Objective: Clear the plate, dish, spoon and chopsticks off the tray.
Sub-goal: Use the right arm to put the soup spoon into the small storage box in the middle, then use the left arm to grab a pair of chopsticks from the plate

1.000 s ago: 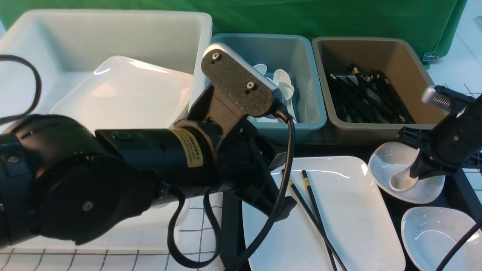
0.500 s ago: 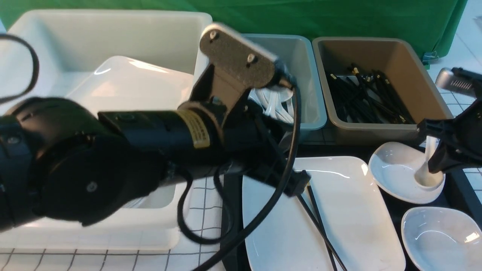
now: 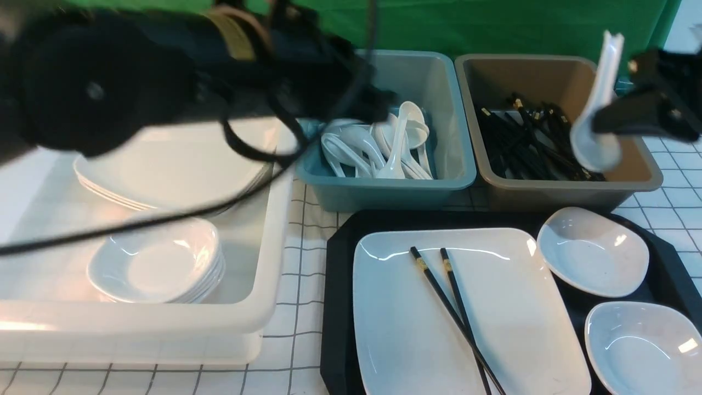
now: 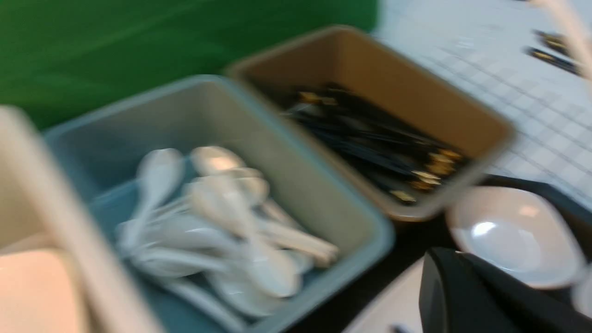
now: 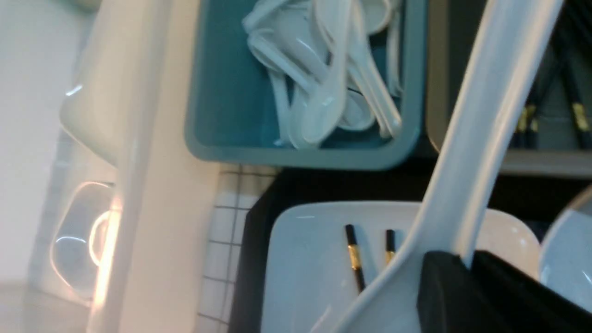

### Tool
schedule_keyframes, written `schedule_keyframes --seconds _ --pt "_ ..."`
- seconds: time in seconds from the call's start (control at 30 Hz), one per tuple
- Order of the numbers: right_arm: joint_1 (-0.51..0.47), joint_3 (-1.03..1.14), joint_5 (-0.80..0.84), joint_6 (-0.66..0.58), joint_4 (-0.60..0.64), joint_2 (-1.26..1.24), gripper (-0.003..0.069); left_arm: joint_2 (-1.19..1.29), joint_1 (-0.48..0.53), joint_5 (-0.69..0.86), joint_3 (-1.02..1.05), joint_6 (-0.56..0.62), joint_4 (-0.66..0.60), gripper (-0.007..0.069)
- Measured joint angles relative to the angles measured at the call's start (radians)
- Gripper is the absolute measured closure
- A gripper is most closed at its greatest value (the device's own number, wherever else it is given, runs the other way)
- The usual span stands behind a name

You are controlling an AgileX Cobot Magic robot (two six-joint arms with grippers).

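The black tray [image 3: 337,307] holds the large white plate [image 3: 510,329], with the black chopsticks [image 3: 447,299] lying across it. Two small white dishes [image 3: 592,252] [image 3: 641,345] sit on the tray's right side. My right gripper [image 3: 617,118] is shut on the white spoon [image 3: 595,140] and holds it in the air over the brown tub, handle up. The right wrist view shows the spoon [image 5: 485,115] clamped in that gripper [image 5: 467,259], above the plate [image 5: 314,277]. My left gripper [image 4: 455,254] is shut and empty, raised near the teal tub; its arm [image 3: 109,82] is blurred.
A white tub [image 3: 269,307] at the left holds stacked plates and small dishes. Behind the tray stand a teal tub [image 3: 455,175] with several spoons and a brown tub [image 3: 647,178] with several chopsticks. A green cloth hangs at the back.
My right gripper has lifted the spoon out of the far dish, up over the brown tub. My left arm has swung up and back to the left, uncovering the plate and white tub.
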Motion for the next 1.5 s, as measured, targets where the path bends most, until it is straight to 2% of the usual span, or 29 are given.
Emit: schedule_keyframes --seconds 0.07,0.13,0.2,0.4,0.5,0.63,0.7,0.73,0.77,0.83,0.9,0.93,0.97,1.0,1.1,1.2,1.3,1.5 --pt "0.026 -0.035 -0.019 -0.011 0.007 0.045 0.0629 0.000 0.029 0.018 -0.002 0.000 -0.011 0.0628" --pt "0.106 -0.151 -0.071 -0.039 0.011 0.167 0.0629 0.000 0.073 0.068 -0.002 0.012 -0.048 0.0628" --pt "0.147 -0.241 -0.089 -0.056 0.012 0.274 0.0629 0.000 0.077 0.101 -0.002 0.029 -0.064 0.0628" --pt "0.191 -0.486 -0.093 -0.030 0.012 0.522 0.0617 0.000 0.074 0.192 -0.002 0.063 -0.113 0.0628" --pt "0.195 -0.639 -0.095 0.017 0.010 0.661 0.0517 0.000 0.074 0.253 -0.002 0.081 -0.143 0.0628" --pt "0.195 -0.724 -0.075 0.044 0.006 0.746 0.0298 0.000 0.074 0.302 -0.002 0.090 -0.155 0.0628" --pt "0.194 -0.745 -0.019 0.046 -0.007 0.752 0.0235 0.000 0.074 0.331 -0.002 0.109 -0.174 0.0628" --pt "0.194 -0.754 0.017 0.046 -0.017 0.751 0.0226 0.000 0.074 0.350 -0.002 0.121 -0.185 0.0628" --pt "0.193 -0.756 0.027 0.046 -0.023 0.749 0.0227 0.000 0.074 0.353 -0.002 0.125 -0.187 0.0628" --pt "0.188 -0.787 0.170 0.046 -0.096 0.724 0.0268 0.000 0.074 0.404 -0.002 0.182 -0.238 0.0628" --pt "0.187 -0.804 0.271 0.055 -0.223 0.678 0.0391 0.000 0.064 0.428 -0.002 0.207 -0.280 0.0628" --pt "0.187 -0.804 0.276 0.057 -0.223 0.678 0.0403 0.000 0.062 0.427 -0.002 0.208 -0.284 0.0628" --pt "0.187 -0.798 0.299 0.083 -0.346 0.619 0.0480 0.000 0.029 0.428 -0.002 0.215 -0.304 0.0628" --pt "0.187 -0.786 0.305 0.098 -0.403 0.580 0.0535 0.003 0.000 0.430 -0.002 0.213 -0.307 0.0628" --pt "0.185 -0.708 0.310 0.118 -0.497 0.435 0.0605 0.034 -0.124 0.437 -0.004 0.125 -0.292 0.0628" --pt "0.185 -0.645 0.313 0.116 -0.515 0.344 0.0605 0.080 -0.205 0.442 -0.008 0.022 -0.236 0.0628" --pt "0.185 -0.497 0.319 0.114 -0.543 0.204 0.0564 0.200 -0.282 0.498 -0.057 -0.183 -0.120 0.0627" --pt "0.185 -0.234 0.316 0.132 -0.552 0.007 0.0491 0.408 -0.292 0.590 -0.244 -0.286 -0.040 0.0610"
